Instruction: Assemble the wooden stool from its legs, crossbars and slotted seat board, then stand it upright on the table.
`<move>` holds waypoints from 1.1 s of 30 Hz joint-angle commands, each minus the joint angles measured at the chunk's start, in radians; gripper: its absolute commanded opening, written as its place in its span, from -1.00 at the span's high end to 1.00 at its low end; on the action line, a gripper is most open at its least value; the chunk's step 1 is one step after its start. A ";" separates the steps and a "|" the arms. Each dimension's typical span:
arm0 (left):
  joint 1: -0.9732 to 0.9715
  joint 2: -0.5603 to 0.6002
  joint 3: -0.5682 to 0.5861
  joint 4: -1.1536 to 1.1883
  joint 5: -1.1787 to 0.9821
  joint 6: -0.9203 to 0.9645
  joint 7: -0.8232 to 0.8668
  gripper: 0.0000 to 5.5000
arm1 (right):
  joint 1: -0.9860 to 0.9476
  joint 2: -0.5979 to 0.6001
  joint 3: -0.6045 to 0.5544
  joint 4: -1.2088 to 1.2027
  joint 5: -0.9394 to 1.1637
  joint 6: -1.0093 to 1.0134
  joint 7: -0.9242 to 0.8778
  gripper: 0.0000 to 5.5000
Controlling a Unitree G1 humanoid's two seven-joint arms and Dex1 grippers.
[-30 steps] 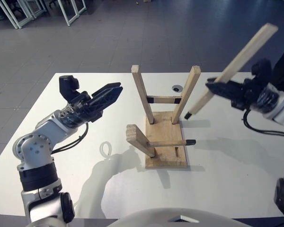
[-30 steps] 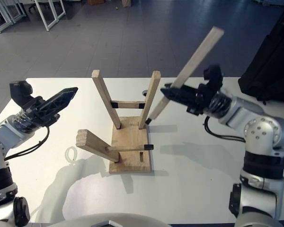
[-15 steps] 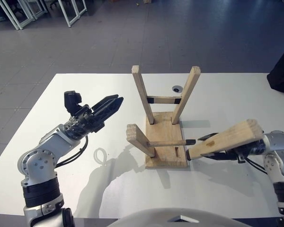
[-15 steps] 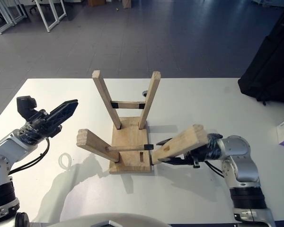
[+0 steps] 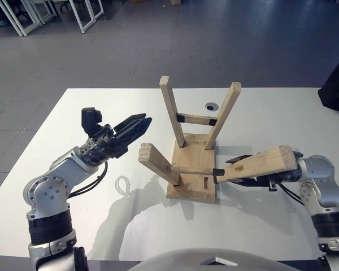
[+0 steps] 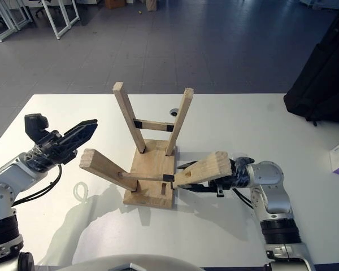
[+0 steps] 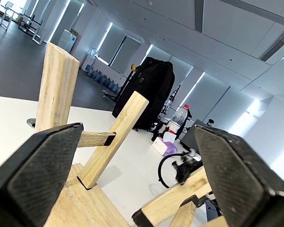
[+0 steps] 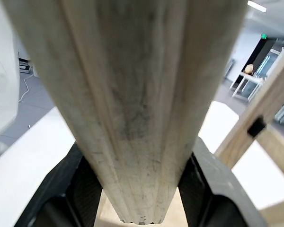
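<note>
Clock read w/ seat board (image 5: 195,153) at centre, 12 = away from robot. Board is laid flat mid-table (image 5: 271,113).

At the 12 o'clock end, two legs are stood up in the board: L one (image 5: 172,113), R one (image 5: 223,116), splayed apart toward the top and joined by a short crossbar (image 5: 198,119) w/ black ends.

At approx. 8 o'clock, a third leg (image 5: 157,164) is seen tilted out past the board's edge. A thin 2nd crossbar (image 5: 192,170) is run from it toward 3 o'clock, ending in a black tip.

Right gripper (image 5: 241,171) is held at 3–4 o'clock, low over the table, fingers clamped on the fourth leg (image 5: 263,162). The leg's free end is brought up beside that black tip at the board's edge; whether it is seated can't be told.

Left gripper (image 5: 144,119) is held at 9–10 o'clock, off the table, fingers spread apart w/ nothing between, pointed at the stool.

A white ring (image 5: 123,184) is lying at 8 o'clock; a cable hole (image 5: 212,105) is set at 12.
</note>
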State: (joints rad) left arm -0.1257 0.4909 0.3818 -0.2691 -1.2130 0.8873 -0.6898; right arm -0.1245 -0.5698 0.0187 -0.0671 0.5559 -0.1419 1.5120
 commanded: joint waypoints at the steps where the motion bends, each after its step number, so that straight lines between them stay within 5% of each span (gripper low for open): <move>1: 0.010 -0.001 -0.005 -0.006 0.010 -0.018 0.011 -0.57 | 0.027 -0.002 0.003 -0.071 0.016 0.020 -0.034 0.26; 15: -0.027 0.014 -0.027 0.026 0.009 -0.025 -0.001 -0.57 | 0.113 0.086 0.067 0.067 -0.089 -0.122 -0.115 0.26; 26: 0.005 0.004 -0.008 0.011 0.016 -0.056 0.020 -0.57 | 0.121 0.066 0.141 0.038 -0.226 -0.009 -0.316 0.26; 33: -0.031 0.076 0.168 0.083 -0.002 -0.122 0.069 -0.57 | 0.075 0.024 0.189 0.010 -0.332 0.107 -0.449 0.26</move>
State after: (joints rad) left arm -0.1221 0.5274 0.4881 -0.2092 -1.2027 0.7809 -0.6468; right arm -0.0746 -0.5023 0.1788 -0.0894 0.3178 -0.1100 1.0893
